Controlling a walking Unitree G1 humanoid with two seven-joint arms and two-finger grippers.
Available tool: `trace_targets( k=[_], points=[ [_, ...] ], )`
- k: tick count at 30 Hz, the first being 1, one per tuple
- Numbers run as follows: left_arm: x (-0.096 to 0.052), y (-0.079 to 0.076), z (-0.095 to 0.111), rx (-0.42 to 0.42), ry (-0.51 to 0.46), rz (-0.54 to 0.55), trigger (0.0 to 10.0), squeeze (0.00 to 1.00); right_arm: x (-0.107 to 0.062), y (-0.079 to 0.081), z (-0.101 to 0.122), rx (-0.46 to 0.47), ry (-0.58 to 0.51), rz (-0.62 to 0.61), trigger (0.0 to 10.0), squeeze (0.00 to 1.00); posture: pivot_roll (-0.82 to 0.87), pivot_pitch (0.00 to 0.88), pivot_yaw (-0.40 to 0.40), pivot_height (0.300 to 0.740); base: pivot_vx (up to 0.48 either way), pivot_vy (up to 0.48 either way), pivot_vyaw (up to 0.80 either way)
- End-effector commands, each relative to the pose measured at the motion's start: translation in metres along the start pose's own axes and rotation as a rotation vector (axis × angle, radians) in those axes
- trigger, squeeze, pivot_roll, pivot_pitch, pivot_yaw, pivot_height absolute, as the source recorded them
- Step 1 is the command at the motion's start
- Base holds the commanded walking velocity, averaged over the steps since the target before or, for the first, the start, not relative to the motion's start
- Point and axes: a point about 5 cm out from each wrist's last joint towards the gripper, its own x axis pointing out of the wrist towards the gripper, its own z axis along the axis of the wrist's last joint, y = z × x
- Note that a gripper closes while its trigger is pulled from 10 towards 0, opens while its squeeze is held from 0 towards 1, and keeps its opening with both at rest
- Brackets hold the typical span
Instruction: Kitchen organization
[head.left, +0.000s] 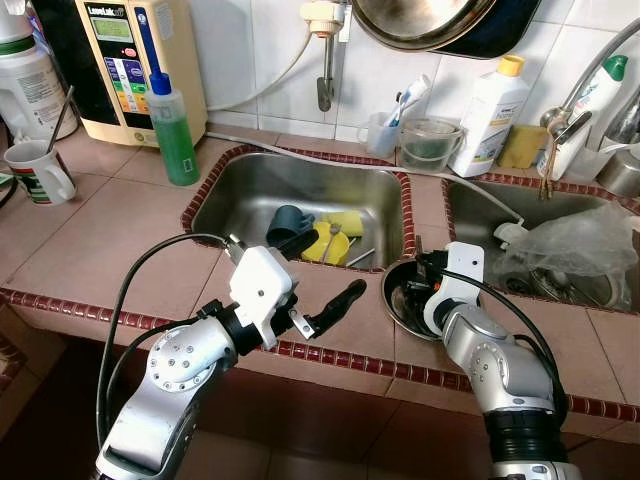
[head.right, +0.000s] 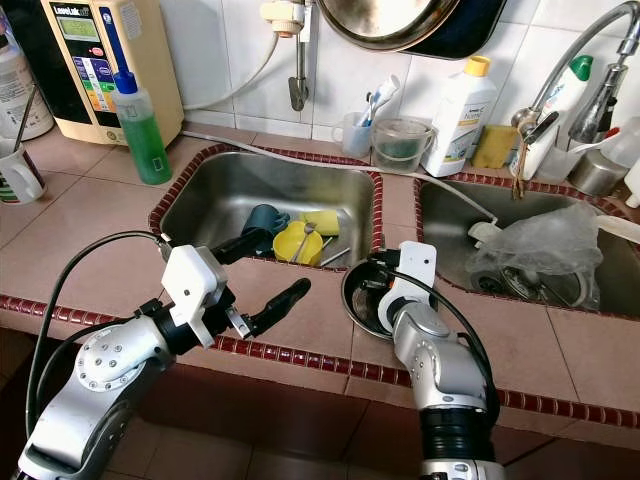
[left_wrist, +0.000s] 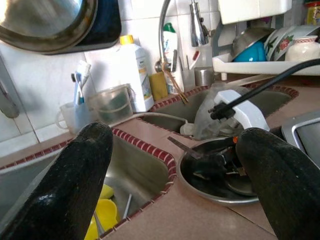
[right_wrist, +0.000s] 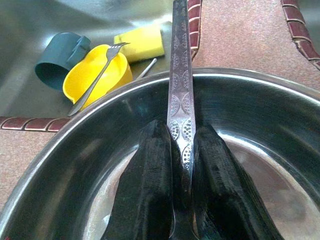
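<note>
Before me lies the pink tiled counter (head.left: 110, 240) with its steel left sink (head.left: 250, 190), where a yellow plastic bowl (right_wrist: 97, 75) holds a fork. On the strip between the sinks sits the round steel bowl (head.right: 352, 300); my right gripper (right_wrist: 181, 150) reaches into it, pinching a patterned metal utensil handle (right_wrist: 180, 65). My left gripper (left_wrist: 175, 165) hovers spread. Next I'd lift the utensil clear, judging it bound for the sink.

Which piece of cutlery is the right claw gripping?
The patterned metal handle over the steel bowl, pinched by the right claw. The fork rests in the yellow bowl.
</note>
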Motion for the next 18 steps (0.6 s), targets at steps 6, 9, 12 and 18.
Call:
trace_targets(
  k=[6,9,12,18],
  points=[
    [0.001,0.001,0.004,0.010,-0.012,-0.010,10.0,0.00,-0.001,0.001,0.004,0.023,-0.011,0.004,0.0,0.00,0.05,0.001,-0.039,0.740,0.000,0.000,0.00],
    [0.001,0.001,0.003,0.009,-0.012,-0.011,10.0,0.00,-0.002,0.000,0.006,0.018,-0.024,-0.003,0.0,0.00,0.05,0.000,-0.041,0.740,0.000,0.000,0.00],
    [0.001,0.001,0.002,0.009,-0.011,-0.015,10.0,0.00,-0.004,0.000,0.012,0.039,-0.063,0.012,0.0,0.00,0.05,0.000,-0.043,0.740,0.000,0.000,0.00],
    [-0.001,-0.005,-0.003,0.005,0.006,-0.040,10.0,0.00,-0.004,-0.002,0.015,0.029,-0.068,-0.001,0.0,0.00,0.05,0.000,-0.042,0.740,0.000,0.000,0.00]
  ],
)
